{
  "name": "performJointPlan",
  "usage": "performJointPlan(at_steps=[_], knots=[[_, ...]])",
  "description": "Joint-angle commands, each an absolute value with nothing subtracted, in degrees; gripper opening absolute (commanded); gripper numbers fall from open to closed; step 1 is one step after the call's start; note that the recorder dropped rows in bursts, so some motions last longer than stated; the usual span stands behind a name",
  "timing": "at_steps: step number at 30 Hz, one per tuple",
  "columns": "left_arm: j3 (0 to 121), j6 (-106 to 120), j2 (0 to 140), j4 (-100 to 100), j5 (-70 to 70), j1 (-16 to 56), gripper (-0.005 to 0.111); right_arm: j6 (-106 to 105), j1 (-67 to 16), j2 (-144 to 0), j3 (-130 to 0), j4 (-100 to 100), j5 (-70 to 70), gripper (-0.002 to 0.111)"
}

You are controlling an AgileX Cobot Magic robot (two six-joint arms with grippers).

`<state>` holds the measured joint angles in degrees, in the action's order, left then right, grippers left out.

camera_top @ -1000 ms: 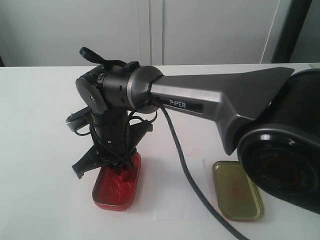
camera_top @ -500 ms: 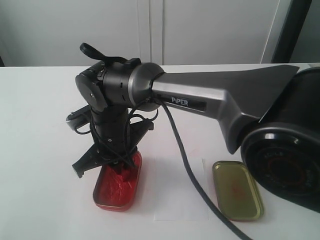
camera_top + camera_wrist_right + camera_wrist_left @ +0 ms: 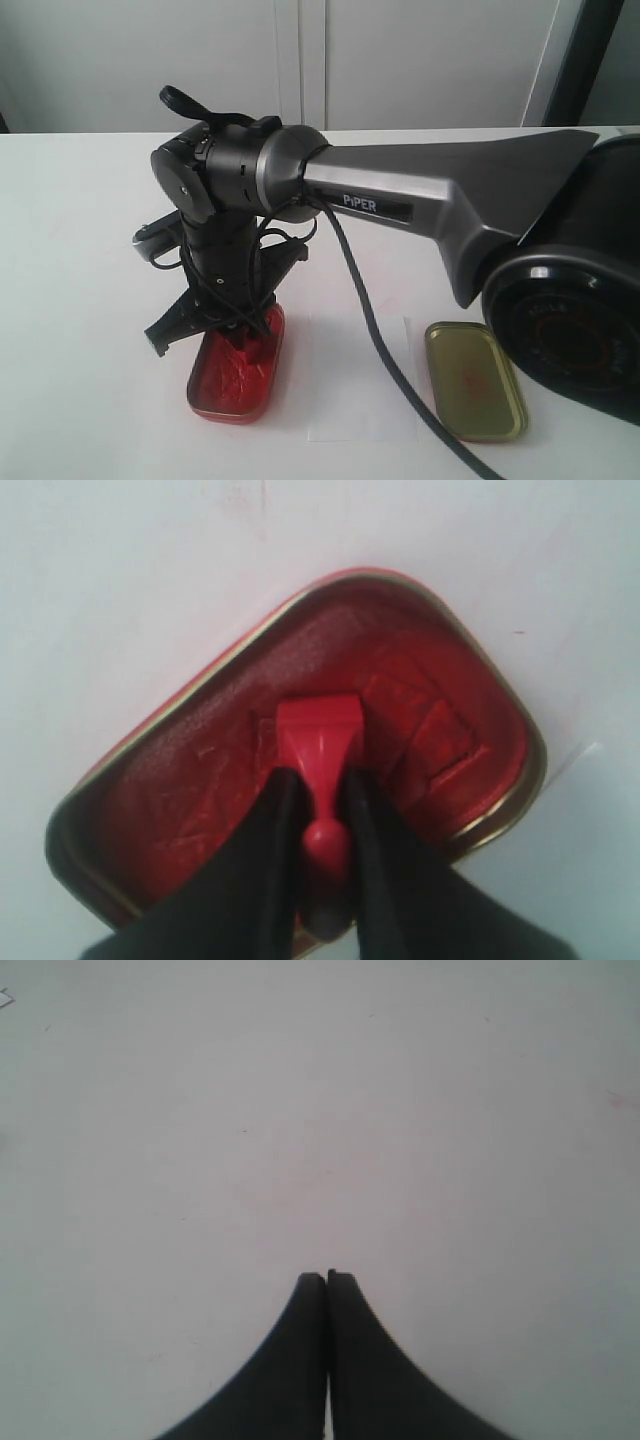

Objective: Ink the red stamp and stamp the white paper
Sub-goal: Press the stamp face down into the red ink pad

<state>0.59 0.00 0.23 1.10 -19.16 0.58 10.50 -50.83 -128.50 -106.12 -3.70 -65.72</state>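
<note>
My right gripper (image 3: 322,780) is shut on the handle of the red stamp (image 3: 318,742), whose square base sits down on the pad of the red ink-pad tin (image 3: 420,720). In the exterior view the right gripper (image 3: 240,325) reaches across to the left over that ink-pad tin (image 3: 232,385), and the stamp (image 3: 243,352) shows only as a red block under the fingers. The white paper (image 3: 340,385) lies just right of the tin, partly behind the cable. My left gripper (image 3: 327,1278) is shut with nothing in it, over bare white tabletop.
The tin's gold lid (image 3: 474,382) lies open-side up to the right of the paper. The right arm's black cable (image 3: 375,350) hangs across the paper. The right arm's elbow (image 3: 565,320) fills the right side of the exterior view.
The right gripper with the stamp has shifted slightly over the ink pad between one second ago and half a second ago; since then nothing visibly moves.
</note>
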Motion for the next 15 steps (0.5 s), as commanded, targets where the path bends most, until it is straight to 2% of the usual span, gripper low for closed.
performJointPlan(at_steps=[1, 15], knots=[[0.00, 0.00, 0.00, 1.24, -19.70, 0.74, 0.000, 10.76, -50.88, -127.32, -106.15, -3.81, -66.21, 0.000], [0.00, 0.00, 0.00, 1.24, -19.70, 0.74, 0.000, 10.76, -50.88, -124.53, -106.15, -4.03, -65.88, 0.000]])
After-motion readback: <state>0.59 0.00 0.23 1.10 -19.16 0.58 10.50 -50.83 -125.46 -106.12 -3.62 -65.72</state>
